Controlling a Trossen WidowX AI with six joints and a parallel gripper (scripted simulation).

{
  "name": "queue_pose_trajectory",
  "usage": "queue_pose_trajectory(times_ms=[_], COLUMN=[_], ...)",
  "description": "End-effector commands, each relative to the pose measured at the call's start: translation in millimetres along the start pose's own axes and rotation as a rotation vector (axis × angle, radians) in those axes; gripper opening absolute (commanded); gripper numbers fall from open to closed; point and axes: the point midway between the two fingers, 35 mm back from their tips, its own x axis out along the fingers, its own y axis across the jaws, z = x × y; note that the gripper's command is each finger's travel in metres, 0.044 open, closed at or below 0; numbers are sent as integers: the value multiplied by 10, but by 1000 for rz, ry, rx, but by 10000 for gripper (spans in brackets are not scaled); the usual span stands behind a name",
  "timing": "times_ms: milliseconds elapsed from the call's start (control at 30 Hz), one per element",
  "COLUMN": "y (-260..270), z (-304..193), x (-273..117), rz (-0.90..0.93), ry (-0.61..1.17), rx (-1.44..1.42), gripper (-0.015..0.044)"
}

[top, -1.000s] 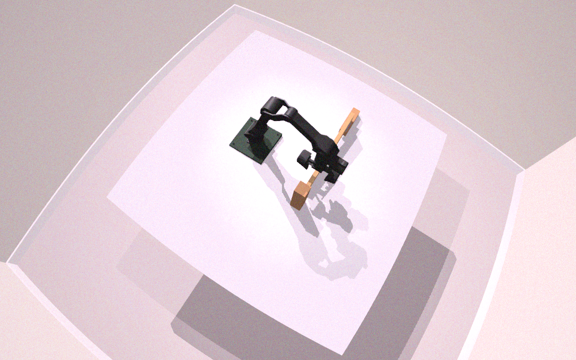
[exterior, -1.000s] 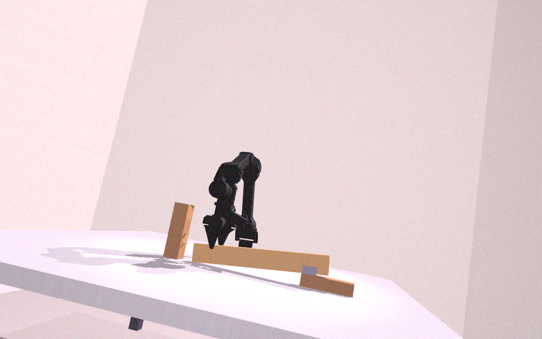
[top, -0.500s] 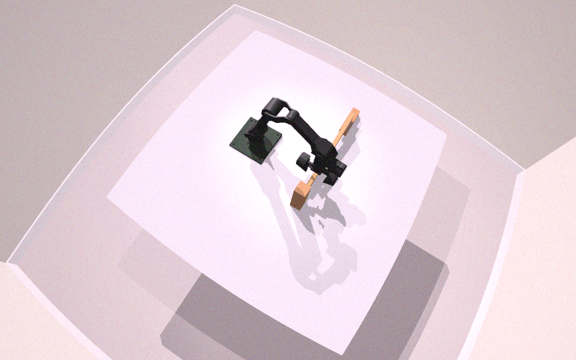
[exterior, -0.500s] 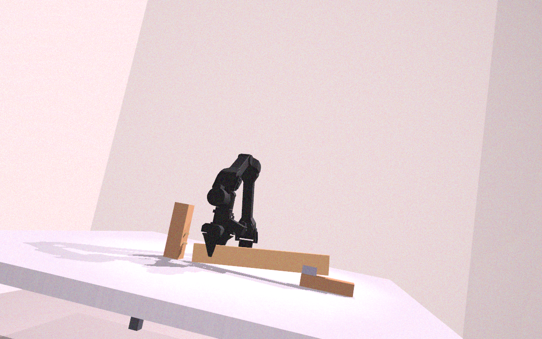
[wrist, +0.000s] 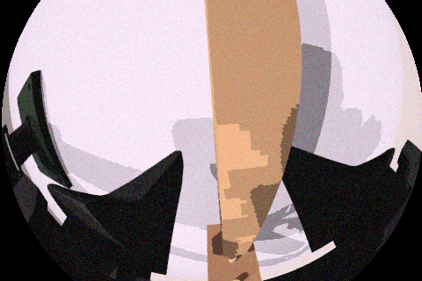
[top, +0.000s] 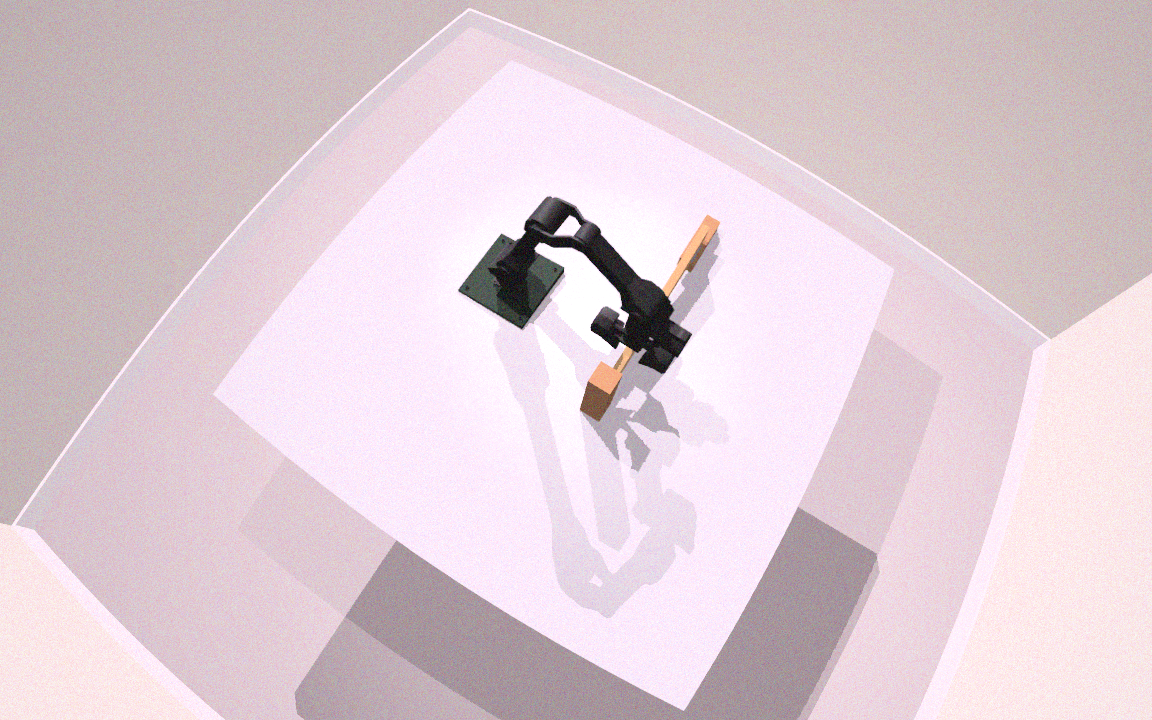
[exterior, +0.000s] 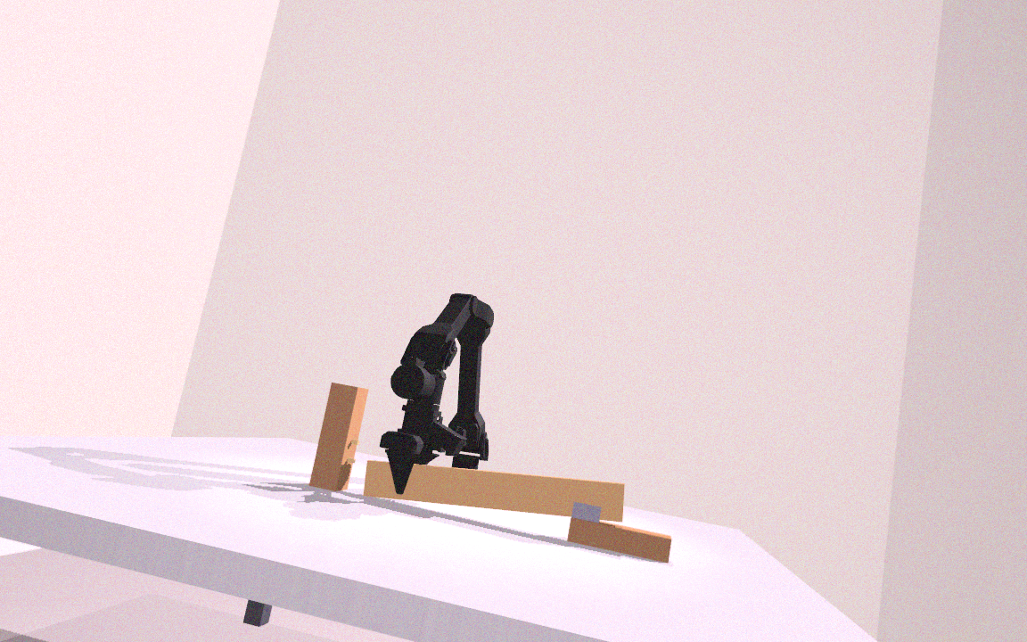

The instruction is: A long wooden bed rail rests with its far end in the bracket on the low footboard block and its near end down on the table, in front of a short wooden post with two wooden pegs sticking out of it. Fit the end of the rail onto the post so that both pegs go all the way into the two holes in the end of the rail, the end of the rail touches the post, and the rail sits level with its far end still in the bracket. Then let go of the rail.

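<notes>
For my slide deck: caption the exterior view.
Jaws straddle the sloping rail near its low end, beside the upright post; far end rests in the bracket.

Long wooden rail point(exterior: 501, 489) tilted, far end in bracket point(exterior: 586, 512), near end before upright post point(exterior: 338, 436)

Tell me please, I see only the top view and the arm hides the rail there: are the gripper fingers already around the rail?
Observer: Yes. In the wrist view the gripper straddles the rail, but a strip of table shows between one finger and the wood, so it is not clamped.
Operator: Is the near end lifted?
Observer: No. The exterior view shows it down on the table, low in front of the post.
Operator: And the far end?
Observer: It sits in the grey bracket on the footboard block.
</notes>
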Motion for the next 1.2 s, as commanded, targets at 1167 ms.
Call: queue_pose_trajectory(times_ms=[1167], y=[-4], z=[-1], x=[-50], rz=[-2], ry=[-3], rx=[-3], gripper=[0])
